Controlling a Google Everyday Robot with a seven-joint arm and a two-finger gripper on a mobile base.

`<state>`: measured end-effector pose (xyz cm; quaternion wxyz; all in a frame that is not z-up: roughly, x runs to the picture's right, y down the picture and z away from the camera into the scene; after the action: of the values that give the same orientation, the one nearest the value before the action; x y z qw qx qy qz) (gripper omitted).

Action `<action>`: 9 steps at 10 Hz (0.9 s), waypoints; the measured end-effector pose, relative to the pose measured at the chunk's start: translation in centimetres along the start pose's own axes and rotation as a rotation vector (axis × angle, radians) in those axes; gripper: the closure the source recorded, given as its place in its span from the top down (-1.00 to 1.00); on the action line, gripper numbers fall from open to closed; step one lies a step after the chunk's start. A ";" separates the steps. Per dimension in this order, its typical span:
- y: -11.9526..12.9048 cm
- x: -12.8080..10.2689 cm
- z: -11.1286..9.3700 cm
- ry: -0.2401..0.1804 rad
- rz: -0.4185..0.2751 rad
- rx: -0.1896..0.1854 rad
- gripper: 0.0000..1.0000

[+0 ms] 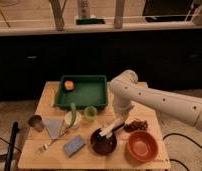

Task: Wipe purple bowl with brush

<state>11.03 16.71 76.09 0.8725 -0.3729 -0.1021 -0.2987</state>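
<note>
Your gripper point(120, 121), at the purple bowl's point(98, 147) far rim, pinches the light, stiff brush point(110, 130) by its handle; press gently, as the bowl probably slides.

I saw my claw point(121, 120), on its white arm, over the near-black purple bowl point(96, 146), at the cream brush point(109, 131). Right of it sat an orange-red bowl point(142, 146); left, a blue-grey sponge point(74, 145) (beyond, a green tray point(89, 95)).

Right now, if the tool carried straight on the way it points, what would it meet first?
The tool hangs right of the dark purple round bowl, pointing almost straight down, with the pale cream-white brush slanting down-left. It would probably meet that bowl's inside first; depth is unclear.
</note>
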 end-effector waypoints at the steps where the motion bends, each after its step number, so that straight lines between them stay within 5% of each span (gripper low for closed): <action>1: -0.3 -0.7 0.2 -0.004 -0.023 -0.005 -1.00; 5: 2.0 -3.5 0.2 -0.037 -0.081 -0.007 -1.00; 9: 6.4 -0.2 -0.2 -0.027 0.020 0.001 -1.00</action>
<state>14.65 20.08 72.10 0.8743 -0.3772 -0.1104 -0.2849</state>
